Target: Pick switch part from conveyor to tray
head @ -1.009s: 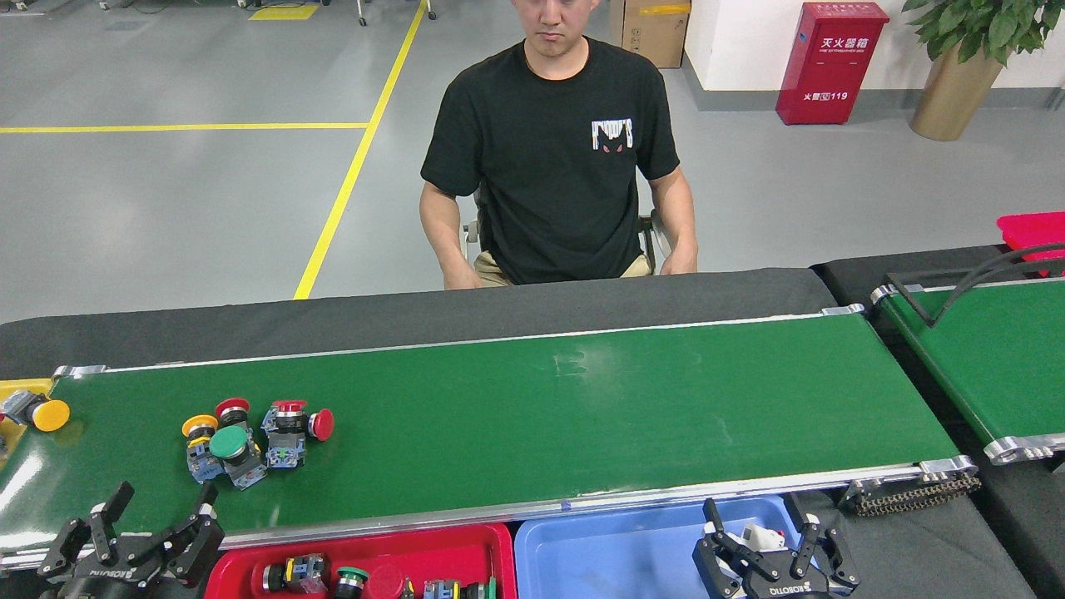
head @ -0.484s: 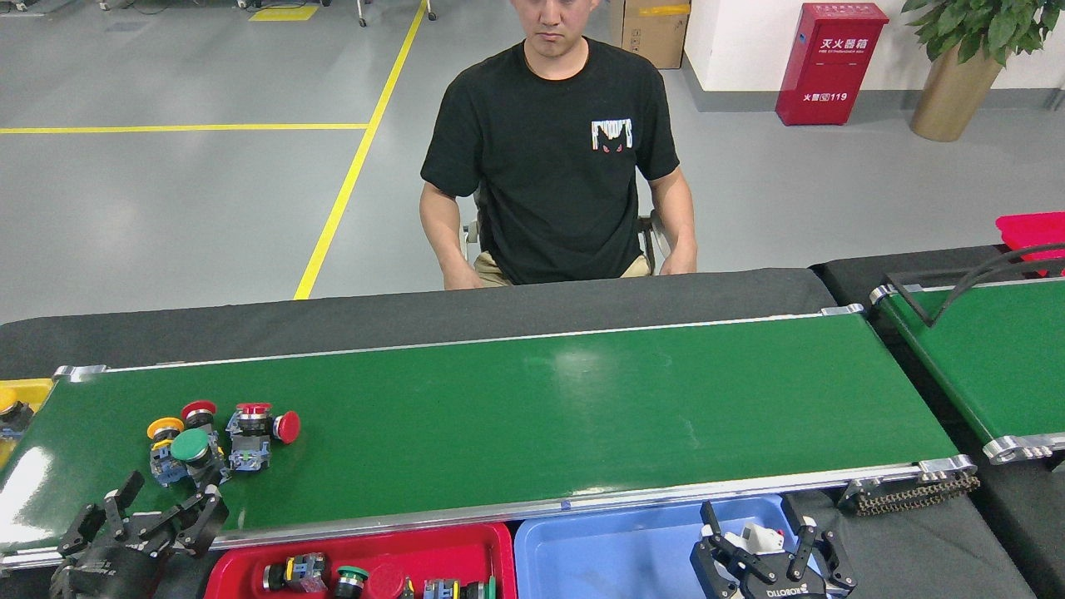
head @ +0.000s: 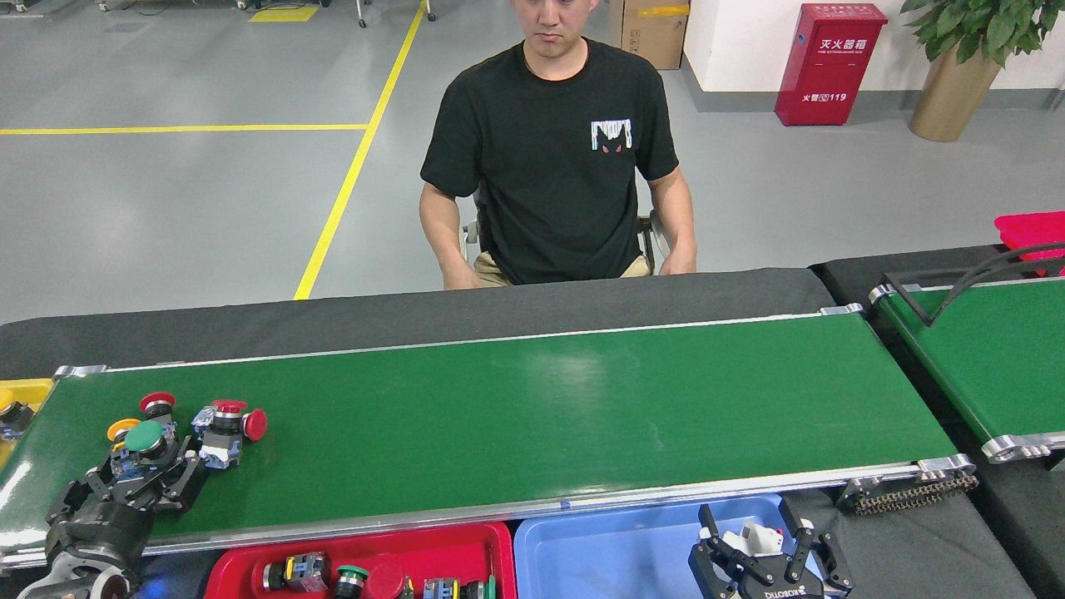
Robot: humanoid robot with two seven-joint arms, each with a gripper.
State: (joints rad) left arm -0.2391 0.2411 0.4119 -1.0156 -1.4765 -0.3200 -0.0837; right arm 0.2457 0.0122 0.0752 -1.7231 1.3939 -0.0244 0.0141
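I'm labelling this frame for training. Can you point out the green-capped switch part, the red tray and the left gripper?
green-capped switch part [head: 145,435], head view, on its green cap.
red tray [head: 491,541], head view, on its right rim.
left gripper [head: 141,482], head view, between its fingertips.

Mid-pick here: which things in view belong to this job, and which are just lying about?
Job:
- conveyor
- switch parts on its left end
- left gripper, fingers around the green-capped switch
- red tray
- blue tray

Lying about:
- second green belt
- fire-extinguisher box
- potted plant
- cardboard box
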